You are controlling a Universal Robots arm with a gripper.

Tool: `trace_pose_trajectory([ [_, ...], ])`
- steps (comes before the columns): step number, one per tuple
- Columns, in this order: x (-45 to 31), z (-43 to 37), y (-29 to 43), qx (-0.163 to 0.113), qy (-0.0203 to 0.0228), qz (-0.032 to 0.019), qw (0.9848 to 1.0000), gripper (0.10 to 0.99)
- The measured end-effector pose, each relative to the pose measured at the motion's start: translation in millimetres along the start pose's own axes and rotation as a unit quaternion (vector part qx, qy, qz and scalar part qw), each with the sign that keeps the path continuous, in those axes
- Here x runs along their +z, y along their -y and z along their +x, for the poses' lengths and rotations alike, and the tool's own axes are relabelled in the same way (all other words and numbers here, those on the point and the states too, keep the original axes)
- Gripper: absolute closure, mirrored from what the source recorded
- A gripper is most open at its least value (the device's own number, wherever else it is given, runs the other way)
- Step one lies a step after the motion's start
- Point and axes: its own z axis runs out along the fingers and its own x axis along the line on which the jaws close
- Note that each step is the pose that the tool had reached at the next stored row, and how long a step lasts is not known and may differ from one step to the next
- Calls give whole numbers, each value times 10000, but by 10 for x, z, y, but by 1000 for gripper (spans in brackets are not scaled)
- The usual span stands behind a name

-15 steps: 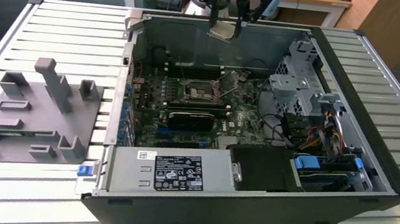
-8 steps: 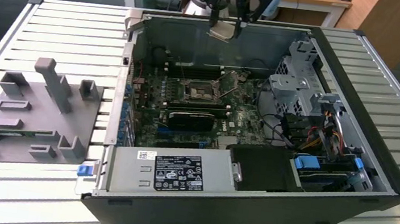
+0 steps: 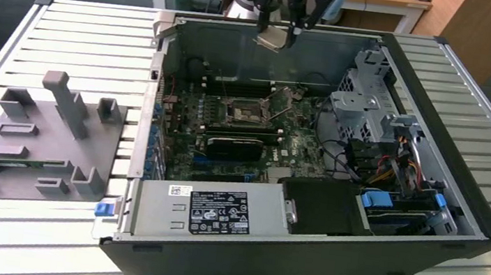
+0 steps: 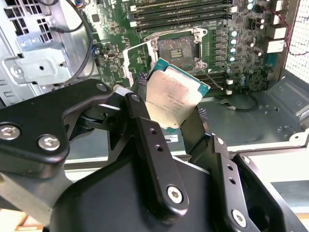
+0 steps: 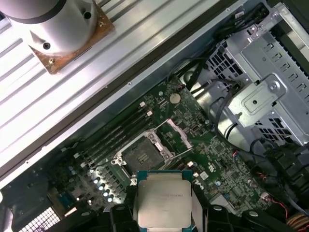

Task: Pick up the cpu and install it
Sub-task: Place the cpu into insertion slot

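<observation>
Gripper [image 3: 278,29], at top centre of the exterior view, is clamped on the cpu [image 3: 271,39], clear of the open socket [image 3: 245,111].

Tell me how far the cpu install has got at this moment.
Pickup looks done: the cpu is clamped between the fingers of the gripper, held in the air over the open case. Installation is not done: the socket shows an empty dark centre with its frame flipped open, and the chip is clear of it.
</observation>
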Motion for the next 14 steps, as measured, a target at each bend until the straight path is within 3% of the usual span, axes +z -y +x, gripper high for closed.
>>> trace_pose_trajectory([
  [14, 6, 2, 2, 503, 31, 5, 9987, 553],
])
